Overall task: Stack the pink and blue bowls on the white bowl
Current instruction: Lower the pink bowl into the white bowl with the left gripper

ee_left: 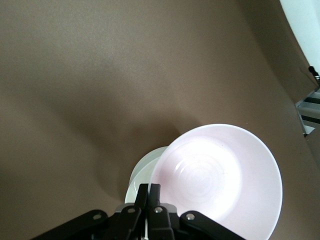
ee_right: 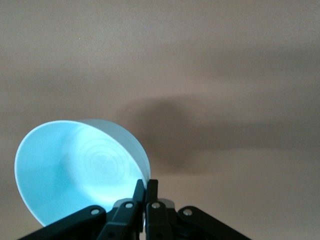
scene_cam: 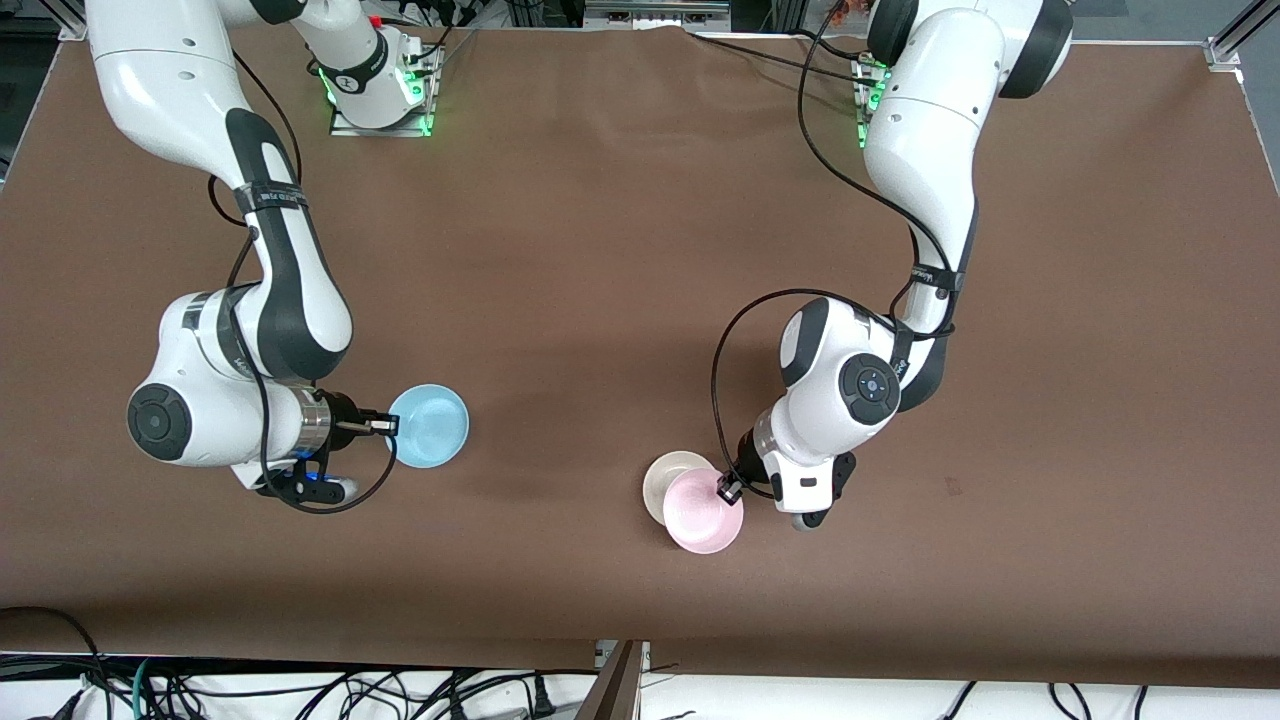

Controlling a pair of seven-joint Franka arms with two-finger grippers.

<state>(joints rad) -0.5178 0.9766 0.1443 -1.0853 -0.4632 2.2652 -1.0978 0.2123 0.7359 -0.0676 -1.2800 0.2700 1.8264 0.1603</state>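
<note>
Pink bowl clamped in left hand over white bowl; right hand clamps blue bowl.

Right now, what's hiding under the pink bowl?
Under the pink bowl, held by the left gripper, sits the white bowl. Only part of its rim shows; the rest is covered.

Glossy shine on the pink bowl, its smooth inside catching glare; the white bowl beside it gleams too. The blue bowl looks slick. The brown table cover is matt, faintly creased.
</note>
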